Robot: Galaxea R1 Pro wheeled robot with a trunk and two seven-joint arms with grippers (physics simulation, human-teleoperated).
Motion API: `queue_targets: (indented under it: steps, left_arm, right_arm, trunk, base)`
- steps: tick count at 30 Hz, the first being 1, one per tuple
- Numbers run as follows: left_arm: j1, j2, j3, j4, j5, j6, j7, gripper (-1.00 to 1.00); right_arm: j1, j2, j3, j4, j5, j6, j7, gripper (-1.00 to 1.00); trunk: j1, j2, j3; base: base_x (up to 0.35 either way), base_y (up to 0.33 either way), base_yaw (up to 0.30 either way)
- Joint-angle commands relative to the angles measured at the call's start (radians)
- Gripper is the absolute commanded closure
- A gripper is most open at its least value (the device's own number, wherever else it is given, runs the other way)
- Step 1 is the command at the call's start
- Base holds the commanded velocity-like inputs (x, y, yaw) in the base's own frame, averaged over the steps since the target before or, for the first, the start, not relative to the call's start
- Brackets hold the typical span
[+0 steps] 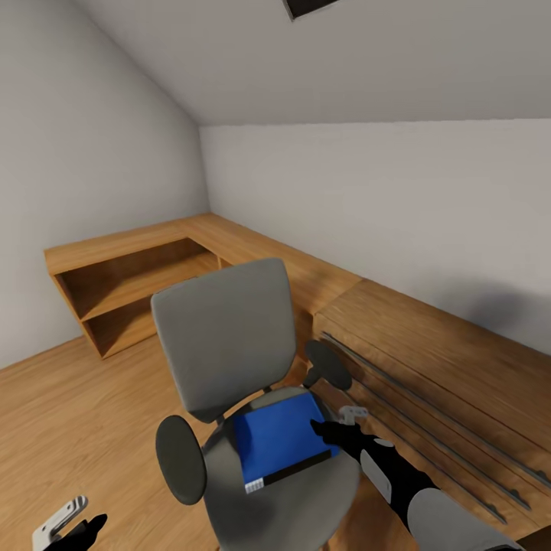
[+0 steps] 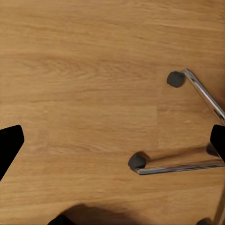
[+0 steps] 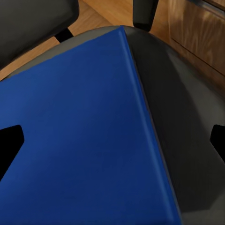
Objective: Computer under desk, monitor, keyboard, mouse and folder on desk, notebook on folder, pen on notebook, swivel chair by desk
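Observation:
The swivel chair [image 1: 226,337] stands in the middle of the head view, its grey back towards the wall. The blue folder [image 1: 277,438] lies flat on its seat [image 1: 306,490]. My right gripper [image 1: 327,431] hovers at the folder's right edge. In the right wrist view it is open [image 3: 112,143], its fingertips [image 3: 9,145] spread over the folder [image 3: 79,140] and the grey seat [image 3: 192,140]. My left gripper [image 1: 76,528] hangs low at the left, open [image 2: 112,145] over the floor beside the chair's chrome base [image 2: 180,166]. The desk, monitor, keyboard, mouse, notebook, pen and computer are out of view.
Low oak shelving [image 1: 130,283] runs along the far wall into the corner. Oak drawers [image 1: 428,367] with long metal handles stand just right of the chair. Light wood floor [image 1: 69,413] stretches to the left. A dark skylight [image 1: 306,6] sits in the sloped ceiling.

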Motion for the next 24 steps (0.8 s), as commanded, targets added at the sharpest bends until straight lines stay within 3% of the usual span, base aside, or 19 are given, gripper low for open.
queue_targets:
  steps: [1,24]
  left_arm:
    - [0.0,0.0,0.0,-0.002,0.011,0.005,0.007,-1.0]
    - [0.0,-0.002,0.004,0.037,0.011,-0.004,0.01,-1.0]
  right_arm:
    - [0.0,0.0,0.002,-0.001,-0.007,0.005,0.001,-1.0]
    - [0.0,0.0,0.004,-0.001,-0.007,0.005,0.001,-1.0]
  trunk:
    - [0.004,-0.008,-0.004]
    - [0.008,-0.015,-0.007]
  base:
    - [0.0,0.0,0.0]
    - [0.042,0.0,0.0]
